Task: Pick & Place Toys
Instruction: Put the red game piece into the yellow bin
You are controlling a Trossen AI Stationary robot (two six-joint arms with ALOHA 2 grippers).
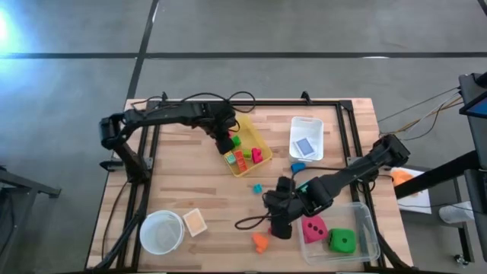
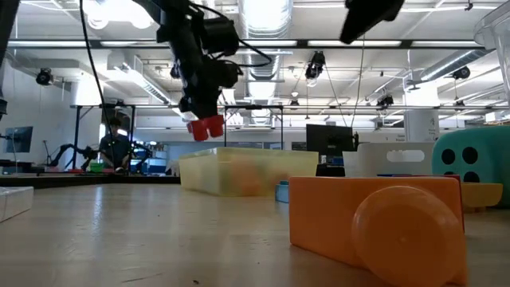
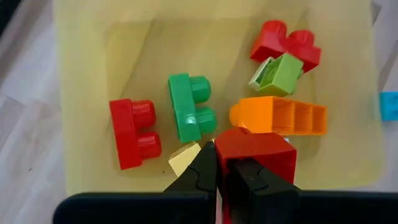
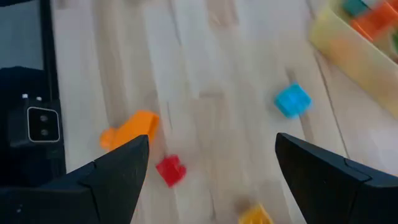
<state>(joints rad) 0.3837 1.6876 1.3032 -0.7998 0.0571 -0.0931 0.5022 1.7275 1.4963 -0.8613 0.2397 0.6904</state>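
Left gripper (image 3: 224, 177) clamped on red block (image 3: 258, 152), hovering above yellow bin (image 1: 255, 135) — placing step in hand. Next: open over bin. Right gripper (image 4: 211, 171) jaws apart, above loose small red block (image 4: 170, 169) on table (image 1: 213, 190); needs descent.

Overhead and table-level views, two close wrist views, all sharing the yellow bin (image 1: 255, 141).

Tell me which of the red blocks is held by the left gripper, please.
The red block clamped between the left gripper's shut fingers, above the yellow bin. The other two red blocks lie loose inside that bin: one beside the green block, one at the far corner.
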